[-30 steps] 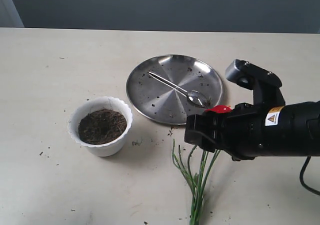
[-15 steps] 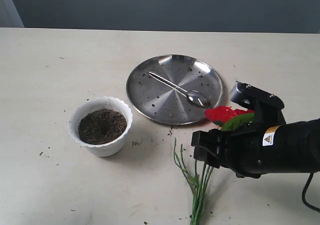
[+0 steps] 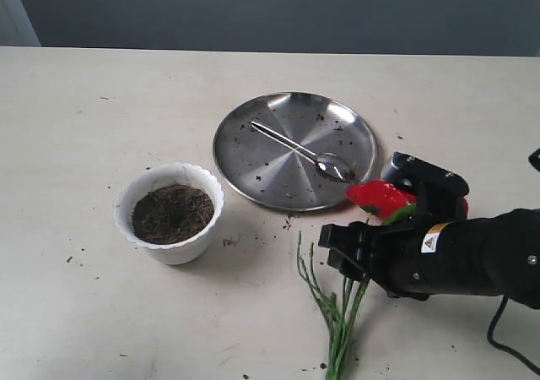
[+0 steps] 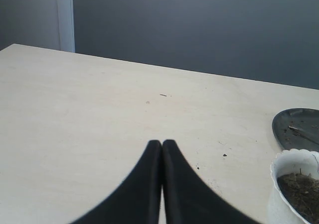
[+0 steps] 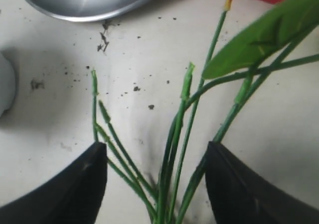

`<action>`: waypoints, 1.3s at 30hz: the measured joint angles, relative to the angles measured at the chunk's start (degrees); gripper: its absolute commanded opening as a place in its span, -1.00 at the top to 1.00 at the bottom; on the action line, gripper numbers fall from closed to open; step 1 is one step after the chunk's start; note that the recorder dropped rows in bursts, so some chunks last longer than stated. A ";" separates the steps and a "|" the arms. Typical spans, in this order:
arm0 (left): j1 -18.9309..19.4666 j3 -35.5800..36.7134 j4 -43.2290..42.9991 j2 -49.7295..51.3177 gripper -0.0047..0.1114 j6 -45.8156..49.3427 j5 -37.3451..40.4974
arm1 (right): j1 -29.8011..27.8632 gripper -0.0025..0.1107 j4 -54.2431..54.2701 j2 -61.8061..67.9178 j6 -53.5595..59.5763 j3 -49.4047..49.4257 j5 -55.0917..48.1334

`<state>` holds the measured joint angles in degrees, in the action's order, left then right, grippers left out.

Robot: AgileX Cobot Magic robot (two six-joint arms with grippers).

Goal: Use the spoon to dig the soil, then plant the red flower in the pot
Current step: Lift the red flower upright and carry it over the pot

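A pale worktop [image 3: 126, 101] seen from above and in front. At left stands a small white pot [image 3: 181, 249] with a scalloped rim, filled nearly to the top with dark soil [image 3: 173, 214]. Whether a planting hole has been dug in the soil cannot be told from here. Behind it and to the right is a round steel plate [image 3: 270, 169], dotted with soil crumbs. The spoon [image 3: 291, 146] lies in the plate, untouched by either arm, so the digging step looks finished.

The red flower [image 3: 378, 196] lies flat on the worktop in front of the plate. Its red blooms rest near the plate's edge and its long green stems trail toward the viewer. It is well apart from the pot and not yet planted.

The black right arm [image 3: 456, 249] reaches in low from the right, directly over the stems. Its wrist view shows the jaws spread wide, one on each side of the stem bundle [image 5: 174, 149], with gaps on both sides. Nothing is gripped yet.

On the left arm [image 4: 162, 194], the jaws are pressed together with nothing between them, idle near the pot.

What remains, by this judgement: grip the stems, lift the flower, carry it to the pot and set it into the soil.
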<state>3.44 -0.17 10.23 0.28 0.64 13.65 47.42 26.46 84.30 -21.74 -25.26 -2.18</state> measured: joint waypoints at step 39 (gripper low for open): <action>0.00 0.00 0.00 0.00 0.91 0.00 0.00 | 0.00 0.97 -29.35 -12.69 3.59 -1.24 51.23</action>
<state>3.44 -0.17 10.23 0.28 0.64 13.65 47.42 -2.89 71.61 -18.16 -26.50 49.05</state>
